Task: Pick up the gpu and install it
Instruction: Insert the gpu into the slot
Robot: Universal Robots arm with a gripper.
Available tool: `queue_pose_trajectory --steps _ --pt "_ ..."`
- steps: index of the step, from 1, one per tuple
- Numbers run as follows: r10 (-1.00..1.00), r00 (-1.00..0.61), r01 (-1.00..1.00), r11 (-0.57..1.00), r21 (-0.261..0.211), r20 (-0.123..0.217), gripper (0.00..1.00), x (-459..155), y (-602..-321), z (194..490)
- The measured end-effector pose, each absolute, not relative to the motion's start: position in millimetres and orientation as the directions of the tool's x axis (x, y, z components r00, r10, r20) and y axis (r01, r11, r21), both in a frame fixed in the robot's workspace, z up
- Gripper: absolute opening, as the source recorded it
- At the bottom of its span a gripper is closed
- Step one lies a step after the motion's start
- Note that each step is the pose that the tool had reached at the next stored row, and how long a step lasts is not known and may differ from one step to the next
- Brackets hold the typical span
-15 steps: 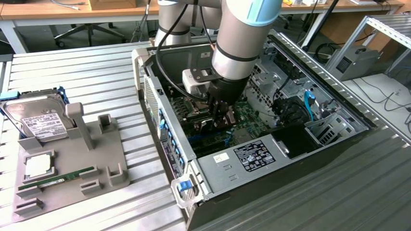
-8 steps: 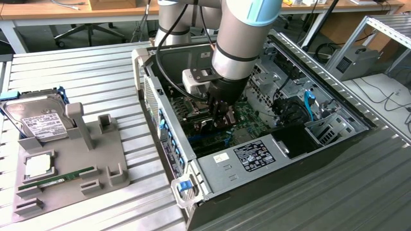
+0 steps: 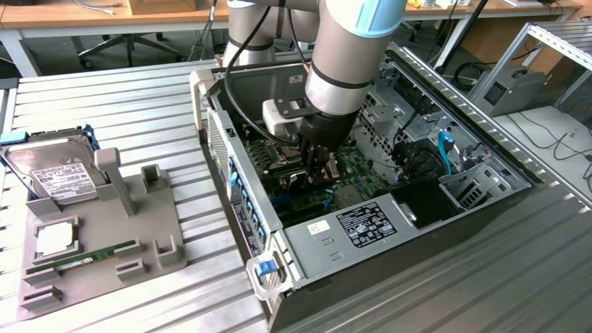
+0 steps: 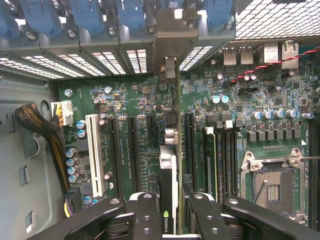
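Observation:
Seen edge-on in the wrist view, the gpu (image 4: 169, 160) is a slim dark card with a green logo, and its silver bracket (image 4: 171, 37) reaches the case's rear slot openings. My gripper (image 4: 171, 217) is shut on it, one black finger (image 4: 145, 215) on each side. The card hangs upright over the green motherboard (image 4: 135, 105), in line with a long black expansion slot; whether it is seated I cannot tell. In the exterior view my gripper (image 3: 319, 161) is down inside the open computer case (image 3: 370, 229), just above the board.
Blue slot latches (image 4: 85, 15) line the case's rear wall. A braided cable bundle (image 4: 32, 120) lies beside the board, and the open CPU socket (image 4: 272, 187) is on the other side. On the exterior view's left, a grey fixture (image 3: 152, 229) holds a hard drive (image 3: 55, 173) and a memory stick (image 3: 69, 262).

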State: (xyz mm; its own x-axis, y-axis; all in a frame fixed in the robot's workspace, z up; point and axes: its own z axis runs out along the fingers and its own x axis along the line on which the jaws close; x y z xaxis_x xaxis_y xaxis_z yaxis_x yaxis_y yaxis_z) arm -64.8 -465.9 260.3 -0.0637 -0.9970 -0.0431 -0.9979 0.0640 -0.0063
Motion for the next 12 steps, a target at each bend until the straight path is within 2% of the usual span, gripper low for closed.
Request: queue_pose_trajectory --steps 12 --pt "-0.997 -0.061 -0.998 0.061 -0.006 -0.053 0.27 -64.8 -465.9 263.3"
